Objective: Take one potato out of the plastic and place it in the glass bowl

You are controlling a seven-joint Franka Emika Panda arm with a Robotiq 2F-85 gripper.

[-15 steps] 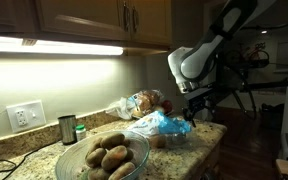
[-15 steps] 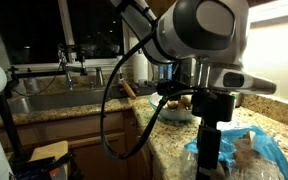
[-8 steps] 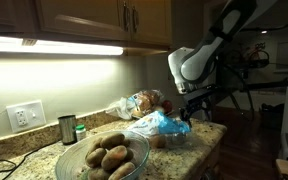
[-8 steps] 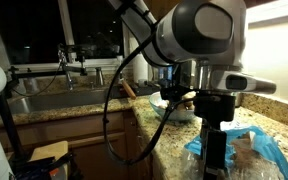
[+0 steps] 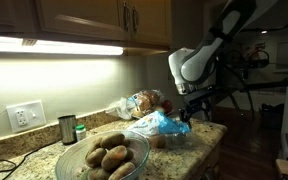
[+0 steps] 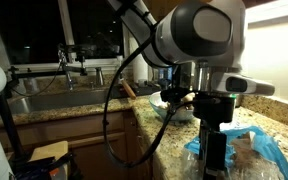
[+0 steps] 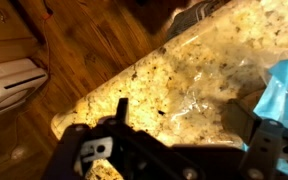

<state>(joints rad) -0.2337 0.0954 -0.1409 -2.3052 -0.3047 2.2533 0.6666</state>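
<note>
Blue plastic bag (image 5: 162, 124) on granite counter (image 7: 194, 70), potatoes (image 6: 246, 152) inside; glass bowl (image 5: 142, 148) nearby. Gripper (image 7: 194, 125) above bag's edge, jaws spread, empty. Advised: descend onto one exposed potato, close across narrow width, avoid snagging film.

White arm (image 5: 196, 62), black cable (image 6: 105, 115), black gripper (image 6: 215, 165).

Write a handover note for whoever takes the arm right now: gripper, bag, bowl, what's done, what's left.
Gripper: open, empty, above the counter beside the blue bag.
Bowl: on the counter, apart from the bag, holding several potatoes.
Done: nothing in hand; cannot tell whether any potato came from the bag.
Left: reach into the bag, grasp one potato, carry it to the bowl.
</note>
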